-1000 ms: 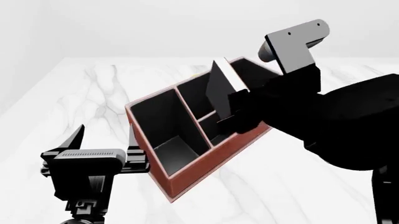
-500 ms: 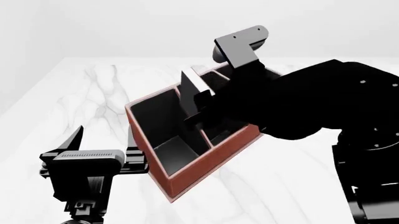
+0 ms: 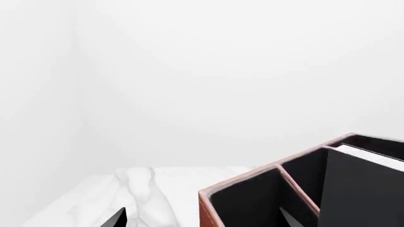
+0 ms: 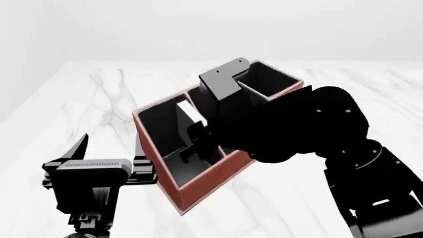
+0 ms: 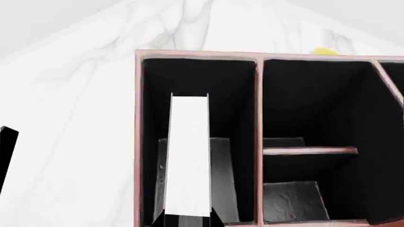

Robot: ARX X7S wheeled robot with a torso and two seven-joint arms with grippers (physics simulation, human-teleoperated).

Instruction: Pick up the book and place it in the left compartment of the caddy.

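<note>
Clamped the thin black book (image 4: 187, 116) upright in the right gripper (image 4: 195, 144), inside the left compartment (image 4: 158, 129) of the reddish-brown caddy (image 4: 205, 181); left gripper (image 4: 109, 148) spread wide nearby, over white marble.

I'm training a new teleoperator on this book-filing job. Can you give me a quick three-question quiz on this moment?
1. True or false: the book is inside the caddy's left compartment, edge up.
2. Which claw holds the book? A) left claw B) right claw C) neither
3. Fill in: the left claw is ____, holding nothing, beside the caddy.

Key: 1 true; 2 B; 3 open
</note>
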